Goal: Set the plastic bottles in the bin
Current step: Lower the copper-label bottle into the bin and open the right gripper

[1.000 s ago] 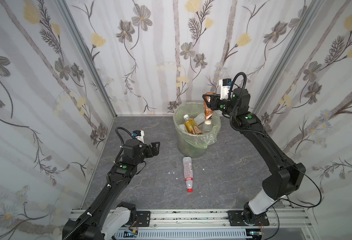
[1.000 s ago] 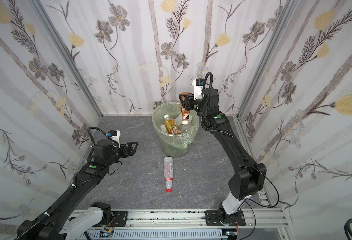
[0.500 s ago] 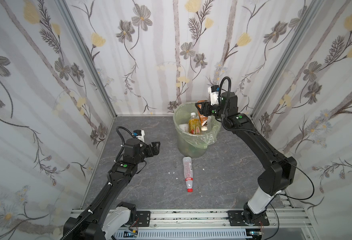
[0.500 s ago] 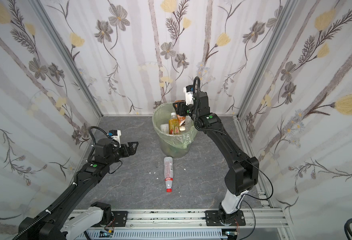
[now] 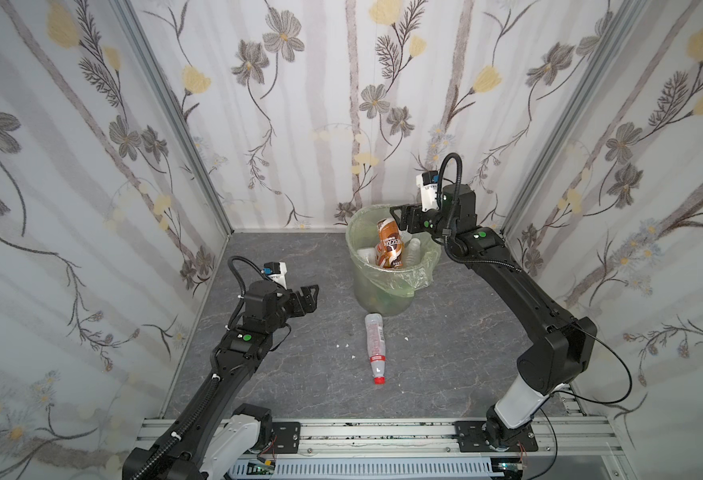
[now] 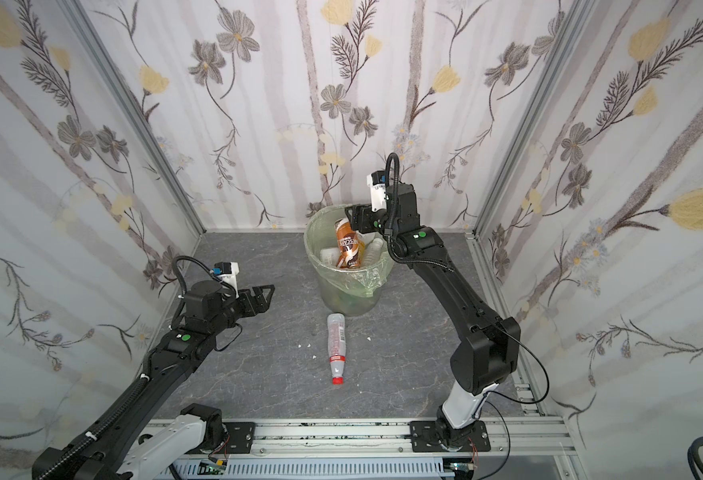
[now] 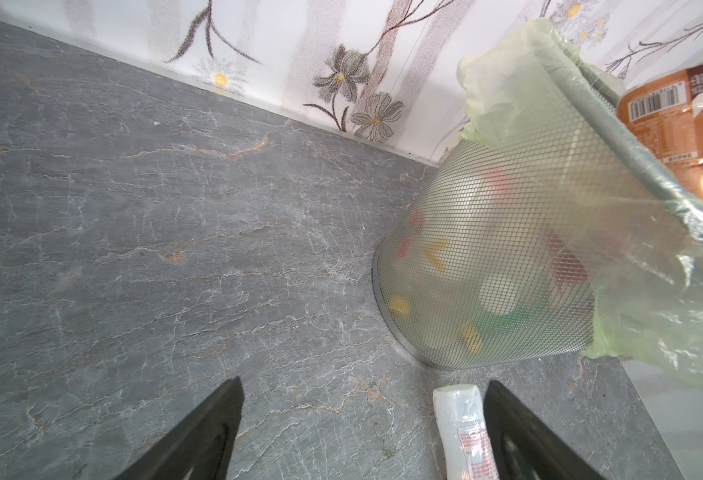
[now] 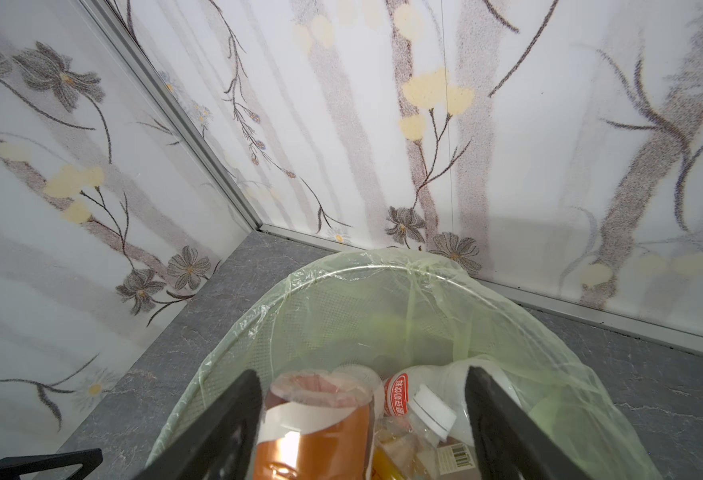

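Note:
The bin (image 5: 383,297) (image 6: 352,297) stands at the back middle, lined with a pale green bag and piled with bottles. A brown-labelled bottle (image 5: 390,245) (image 6: 349,245) (image 8: 316,432) stands tilted on top of the pile. Just above it, my right gripper (image 5: 397,216) (image 6: 352,217) (image 8: 361,374) is open, its jaws wide on either side of the bottle's end. A clear bottle with a red cap (image 5: 374,345) (image 6: 336,345) (image 7: 464,432) lies on the floor in front of the bin. My left gripper (image 5: 310,296) (image 6: 264,294) (image 7: 362,415) hangs open and empty left of the bin.
Flowered walls close in the grey floor (image 5: 300,374) on three sides, and the bin stands near the back wall. A white-capped bottle (image 8: 433,411) and other bottles fill the bin. Small white crumbs (image 5: 343,345) lie beside the clear bottle. A metal rail (image 5: 362,432) runs along the front.
My right gripper carried the brown-labelled bottle leftward over the bin, lowered it and opened; the bottle now rests on the pile. The left arm has barely moved.

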Available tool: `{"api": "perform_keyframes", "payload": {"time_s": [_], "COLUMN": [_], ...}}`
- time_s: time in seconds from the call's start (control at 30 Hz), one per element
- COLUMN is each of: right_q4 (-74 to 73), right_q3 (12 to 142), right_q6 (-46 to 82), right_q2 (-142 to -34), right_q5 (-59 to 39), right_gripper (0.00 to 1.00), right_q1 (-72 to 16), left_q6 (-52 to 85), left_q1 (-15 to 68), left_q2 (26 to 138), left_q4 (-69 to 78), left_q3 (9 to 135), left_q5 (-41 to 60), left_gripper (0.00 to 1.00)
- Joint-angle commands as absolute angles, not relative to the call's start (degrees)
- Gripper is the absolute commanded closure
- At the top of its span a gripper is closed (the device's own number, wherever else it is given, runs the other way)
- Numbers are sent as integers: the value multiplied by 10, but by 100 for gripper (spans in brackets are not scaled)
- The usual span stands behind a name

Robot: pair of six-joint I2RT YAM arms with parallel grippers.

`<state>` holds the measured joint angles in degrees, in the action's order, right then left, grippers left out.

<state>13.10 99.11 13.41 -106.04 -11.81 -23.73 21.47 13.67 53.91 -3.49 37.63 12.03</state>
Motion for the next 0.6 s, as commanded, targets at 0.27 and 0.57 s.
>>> {"api": "perform_keyframes", "payload": {"time_s": [0.27, 0.57], "right_q4": [134, 143], "right_q3": [942, 891], "right_q6": [128, 116], "right_q2": [-1035, -1014], "right_q5": [-117, -101], "right_gripper": [26, 26], "right_q1": [-241, -242], "left_q6": [221, 220], "left_q1": [136, 136], "left_q2": [536, 543], "left_q4": [-20, -20], "left_q3": [373, 376], "left_q5": [117, 118], "left_gripper": [8, 8]}}
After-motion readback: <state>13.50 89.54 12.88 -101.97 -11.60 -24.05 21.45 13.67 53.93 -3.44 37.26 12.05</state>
